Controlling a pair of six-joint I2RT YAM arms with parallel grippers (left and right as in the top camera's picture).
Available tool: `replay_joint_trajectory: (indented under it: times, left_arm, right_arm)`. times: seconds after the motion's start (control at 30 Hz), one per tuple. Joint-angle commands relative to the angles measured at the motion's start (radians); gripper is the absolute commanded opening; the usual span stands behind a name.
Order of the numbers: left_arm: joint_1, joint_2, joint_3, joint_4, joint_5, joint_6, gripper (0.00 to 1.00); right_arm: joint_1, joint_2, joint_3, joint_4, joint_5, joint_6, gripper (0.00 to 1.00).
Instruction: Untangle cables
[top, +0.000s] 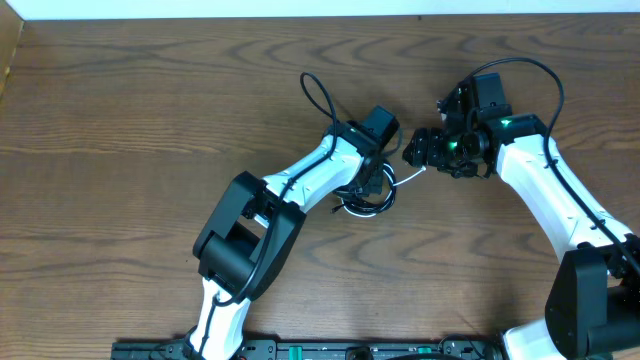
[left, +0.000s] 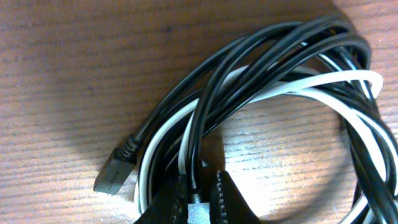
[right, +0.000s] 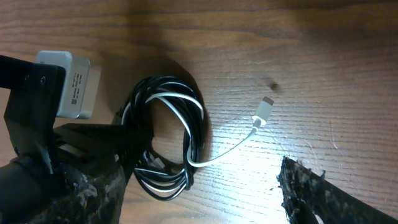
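The black cable (left: 249, 68) and the white cable (left: 323, 93) lie coiled together in one bundle on the wooden table (top: 120, 120). The bundle also shows in the overhead view (top: 366, 203) and in the right wrist view (right: 186, 134). A black plug (left: 115, 174) sticks out at the bundle's left. My left gripper (left: 198, 202) sits on the bundle, shut on a black strand. The white cable's free end and white plug (right: 263, 116) trail right of the bundle. My right gripper (right: 199, 199) is open and empty, just right of the bundle, above that free end (top: 408, 178).
The left arm's own black wire loops up behind its wrist (top: 318, 95). The right arm's wire arcs over its wrist (top: 540, 75). The two grippers (top: 372, 182) (top: 418, 150) are close together at the table's middle. A box edge shows at far left (top: 8, 60).
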Motion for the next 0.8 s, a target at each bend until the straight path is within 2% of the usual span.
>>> replay_joint_trajectory:
  times: [0.0,0.17,0.4,0.6,0.77]
  left_arm:
    - [0.035,-0.032,-0.023,-0.032,0.104,0.071,0.07]
    - [0.090,-0.168,-0.023,-0.050,0.283,0.195,0.07]
    - [0.143,-0.267,-0.023,-0.080,0.292,0.195,0.07]
    - [0.148,-0.276,-0.023,-0.068,0.299,0.194,0.08]
    - [0.172,-0.276,-0.022,-0.065,0.320,0.193,0.07]
  right_arm:
    - [0.006,0.004,0.012,-0.001,0.019,0.001,0.76]
    - [0.006,0.004,0.012,-0.014,0.023,-0.017,0.77]
    - [0.007,0.004,0.012,-0.026,0.012,-0.036,0.79]
    - [0.020,0.004,0.012,0.004,-0.118,-0.084,0.79]
    - [0.060,0.026,0.005,0.021,-0.113,-0.084,0.80]
